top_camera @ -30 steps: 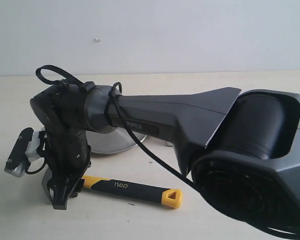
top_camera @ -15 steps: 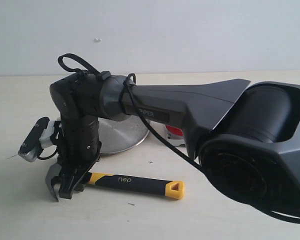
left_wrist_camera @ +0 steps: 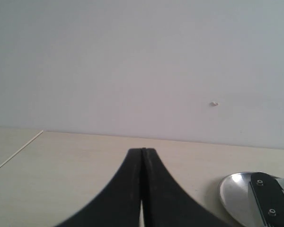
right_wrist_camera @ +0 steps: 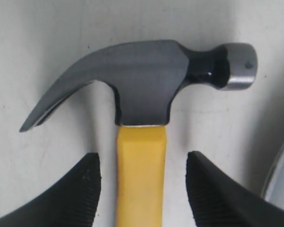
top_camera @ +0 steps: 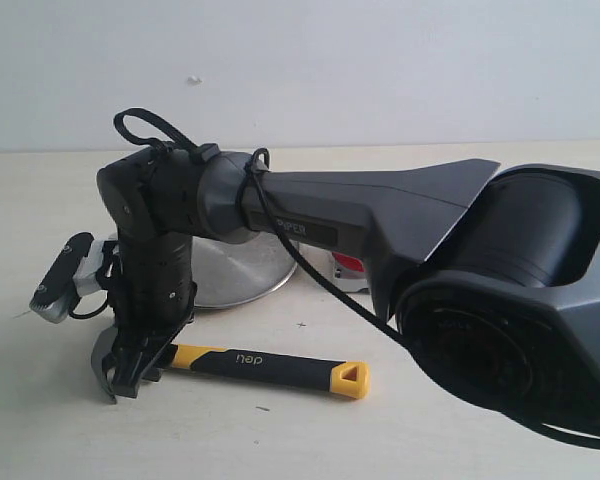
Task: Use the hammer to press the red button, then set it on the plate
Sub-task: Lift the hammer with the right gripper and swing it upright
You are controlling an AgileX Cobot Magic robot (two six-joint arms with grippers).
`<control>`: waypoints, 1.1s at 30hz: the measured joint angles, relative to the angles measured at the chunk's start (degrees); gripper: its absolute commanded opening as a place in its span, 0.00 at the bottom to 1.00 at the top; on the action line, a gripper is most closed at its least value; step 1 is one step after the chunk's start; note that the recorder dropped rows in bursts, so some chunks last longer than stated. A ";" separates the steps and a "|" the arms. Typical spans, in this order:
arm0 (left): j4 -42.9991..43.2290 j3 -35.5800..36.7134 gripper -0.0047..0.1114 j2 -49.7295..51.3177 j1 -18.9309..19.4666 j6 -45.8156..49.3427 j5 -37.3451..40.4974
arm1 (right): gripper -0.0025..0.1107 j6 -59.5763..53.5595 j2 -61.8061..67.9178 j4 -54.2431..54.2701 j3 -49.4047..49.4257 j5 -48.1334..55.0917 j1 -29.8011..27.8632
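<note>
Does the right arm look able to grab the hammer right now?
Probably yes. The right pincer is open, with one finger on each side of the hammer, at its yellow neck. Nothing else blocks the gap, and the hammer lies flat on the table.

A pale, matte table [top_camera: 40, 200] runs back to its far edge, where it meets a white wall [top_camera: 380, 70]. A hammer [top_camera: 270, 367] lies flat on it, well away from that far edge and roughly parallel to it, its dark head resting on the bare surface and its black grip ending in a yellow tip with a hole. Between the hammer and the far edge sits a silvery plate [top_camera: 235, 275], apart from the hammer, with a red button [top_camera: 348, 264] near the plate, mostly hidden.
</note>
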 measured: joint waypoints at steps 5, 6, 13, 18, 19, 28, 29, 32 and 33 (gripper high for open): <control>0.00 0.00 0.04 0.00 0.00 0.00 0.00 | 0.49 0.00 0.96 0.10 -0.21 0.26 0.00; 0.00 0.00 0.04 0.00 0.00 0.00 0.00 | 0.49 0.00 1.04 0.10 -0.32 0.26 0.00; 0.00 0.00 0.04 0.00 0.00 0.00 0.00 | 0.19 0.00 1.04 -0.20 -0.33 1.12 0.00; 0.00 0.00 0.04 0.00 0.00 0.00 0.00 | 0.02 0.58 1.04 -0.62 -0.33 1.42 0.00; 0.00 0.00 0.04 0.00 0.00 0.00 0.00 | 0.02 1.24 1.04 -0.62 -0.33 1.52 0.00; 0.00 0.00 0.04 0.00 0.00 0.00 0.00 | 0.02 8.32 -3.97 2.22 0.05 -0.59 0.00; 0.00 0.00 0.04 0.00 0.00 0.00 0.00 | 0.02 8.97 -4.89 2.35 0.05 -0.59 0.00; 0.00 0.00 0.04 0.00 0.00 0.00 0.00 | 0.02 10.65 -8.36 2.97 0.05 -0.69 0.00; 0.00 0.00 0.04 0.00 0.00 0.00 0.00 | 0.02 11.14 -9.18 3.12 0.05 -0.69 0.00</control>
